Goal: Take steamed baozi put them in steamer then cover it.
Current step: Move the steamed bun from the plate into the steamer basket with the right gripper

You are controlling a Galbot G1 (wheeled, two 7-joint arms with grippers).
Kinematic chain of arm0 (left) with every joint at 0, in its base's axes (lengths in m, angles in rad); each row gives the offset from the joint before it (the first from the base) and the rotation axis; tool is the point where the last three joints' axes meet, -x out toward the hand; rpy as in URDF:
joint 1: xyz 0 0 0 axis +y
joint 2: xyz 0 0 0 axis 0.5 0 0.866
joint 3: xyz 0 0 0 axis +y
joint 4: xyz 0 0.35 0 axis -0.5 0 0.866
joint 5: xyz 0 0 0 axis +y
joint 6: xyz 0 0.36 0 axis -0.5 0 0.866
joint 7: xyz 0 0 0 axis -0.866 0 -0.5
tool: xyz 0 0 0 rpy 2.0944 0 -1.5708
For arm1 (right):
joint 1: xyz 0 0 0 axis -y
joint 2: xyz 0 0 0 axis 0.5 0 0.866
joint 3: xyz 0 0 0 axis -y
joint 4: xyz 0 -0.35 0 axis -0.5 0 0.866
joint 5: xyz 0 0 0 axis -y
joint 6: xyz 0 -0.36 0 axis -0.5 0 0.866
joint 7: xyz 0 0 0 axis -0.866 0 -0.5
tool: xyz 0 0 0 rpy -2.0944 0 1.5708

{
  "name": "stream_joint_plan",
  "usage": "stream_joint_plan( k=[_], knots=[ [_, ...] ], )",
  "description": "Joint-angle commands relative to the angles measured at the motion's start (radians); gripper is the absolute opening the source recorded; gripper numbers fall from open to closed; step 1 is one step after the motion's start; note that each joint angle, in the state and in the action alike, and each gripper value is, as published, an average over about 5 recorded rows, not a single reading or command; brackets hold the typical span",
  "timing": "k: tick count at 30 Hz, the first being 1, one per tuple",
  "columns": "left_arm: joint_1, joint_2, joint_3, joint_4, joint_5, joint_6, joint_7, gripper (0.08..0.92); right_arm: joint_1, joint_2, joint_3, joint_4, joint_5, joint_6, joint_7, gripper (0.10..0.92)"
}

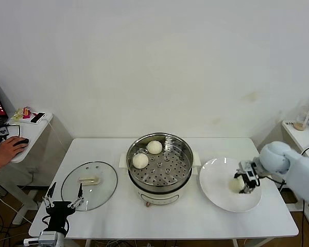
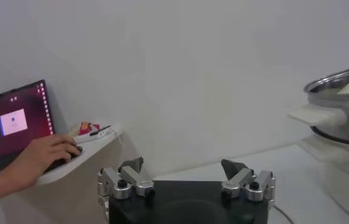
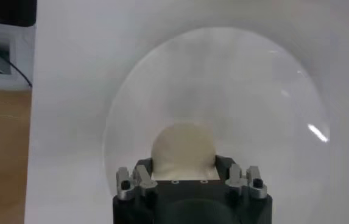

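Observation:
The steamer [image 1: 184, 175] stands mid-table with two baozi [image 1: 154, 147] [image 1: 140, 161] on the far-left part of its perforated tray. My right gripper [image 1: 245, 180] is low over the white plate [image 1: 216, 180] to the steamer's right, shut on a third baozi [image 1: 236, 183]. In the right wrist view the baozi [image 3: 182, 146] sits between the fingers of the right gripper [image 3: 183, 165], on the plate [image 3: 253, 91]. No fourth baozi shows. The glass cover [image 1: 107, 181] lies flat to the steamer's left. My left gripper [image 1: 65, 198] is open and empty at the table's front-left corner, as its own view shows [image 2: 185, 167].
A small side table [image 1: 36, 128] at the far left carries a laptop [image 2: 13, 122] and a mouse under a person's hand [image 1: 7, 150]. Another small stand [image 1: 298, 131] with a cup is at the far right. The steamer's edge shows in the left wrist view [image 2: 338, 103].

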State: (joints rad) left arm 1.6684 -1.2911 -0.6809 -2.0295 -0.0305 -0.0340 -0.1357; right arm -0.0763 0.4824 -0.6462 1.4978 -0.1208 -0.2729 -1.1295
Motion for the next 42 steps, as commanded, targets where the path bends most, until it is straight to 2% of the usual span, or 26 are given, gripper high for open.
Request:
stream_joint_plan(
  k=[1, 10, 21, 30, 42],
  knots=[
    [0.0, 0.002, 0.003, -0.002, 0.001, 0.001, 0.002, 0.823, 0.289, -0.011, -0.091, 0.018, 0.128, -0.005, -0.008, 0.644],
    [-0.001, 0.007, 0.003, 0.0, -0.002, 0.002, 0.003, 0.823, 0.648, 0.163, -0.335, -0.01, 0.265, -0.019, 0.028, 0.645],
    [-0.003, 0.002, -0.003, 0.003, -0.003, 0.002, 0.004, 0.823, 0.672, 0.452, -0.419, -0.022, 0.355, -0.029, 0.094, 0.645],
    [-0.001, -0.004, -0.018, -0.003, -0.006, 0.002, 0.004, 0.823, 0.566, 0.541, -0.505, 0.03, 0.284, 0.055, 0.144, 0.644],
    [0.003, -0.017, -0.033, 0.002, -0.009, -0.003, 0.002, 0.823, 0.506, 0.533, -0.603, 0.055, 0.127, 0.243, 0.123, 0.642]
  ],
)
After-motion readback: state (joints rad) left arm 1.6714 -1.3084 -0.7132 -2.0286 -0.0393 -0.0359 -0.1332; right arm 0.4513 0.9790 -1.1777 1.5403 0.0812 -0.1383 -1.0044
